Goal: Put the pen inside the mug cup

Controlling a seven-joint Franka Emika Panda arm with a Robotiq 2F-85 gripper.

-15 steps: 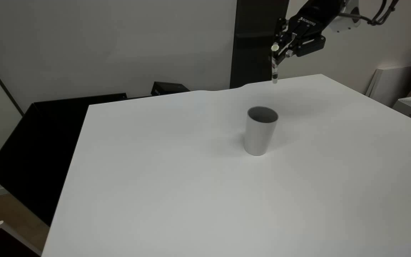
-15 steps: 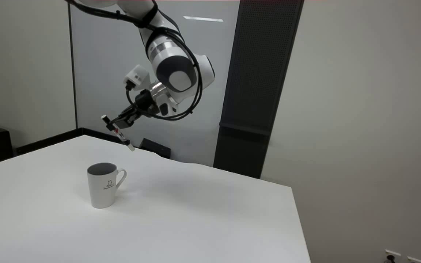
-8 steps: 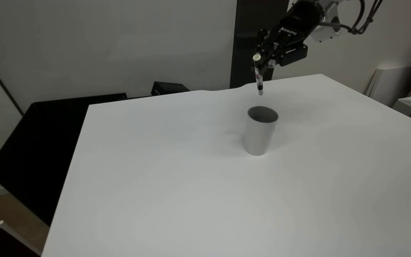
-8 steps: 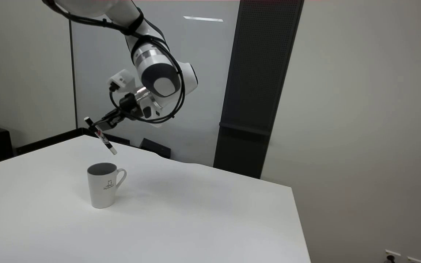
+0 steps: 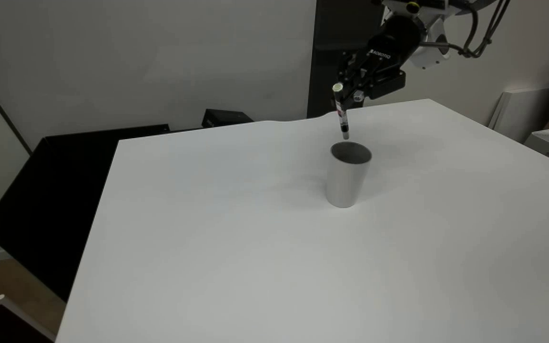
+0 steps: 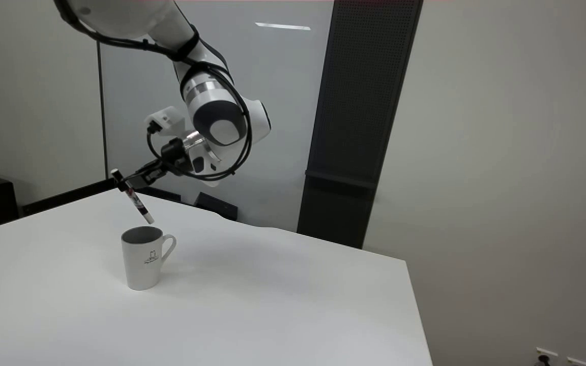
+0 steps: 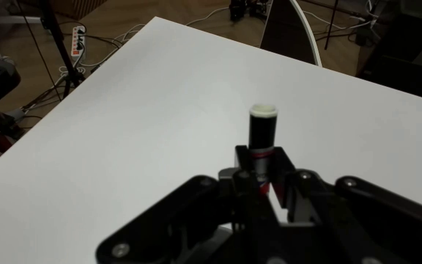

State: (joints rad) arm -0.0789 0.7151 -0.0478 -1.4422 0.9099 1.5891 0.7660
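- Leftmost in an exterior view, here's my gripper [image 6: 123, 185], and down I come! The fingers [image 7: 281, 161] are clamped on the pen [image 6: 133, 196], one each side, and I'm lower than half a second ago. The sideways travel looks nearly done; this, I judge, is lining-up time.
- A touch right of my fingertips, the pen's longer part hangs below them, its dark end poking up above. It isn't upright: the pale lower end slants back beneath my palm.
- Right again and below me, the mug cup [image 6: 141, 262], upright, unmoved this past second: a steady target! In both exterior views the pen's lower end now sits within the width of the mouth, just above the rim, apparently not touching, not inside yet. Its true centring I can't tell.
- Next along, the handle [image 6: 170, 247], below and on my wrist side. The pen's end is no longer out past it but on the cup side, so a snag there looks less likely.
- Rightmost, its joints above me, my arm [image 6: 209, 109], sinking too. What's called for, I reckon: straighten the pen a little, ease down until the end is well inside, then let go. Keep this slant and it may clip the rim and nudge the cup.
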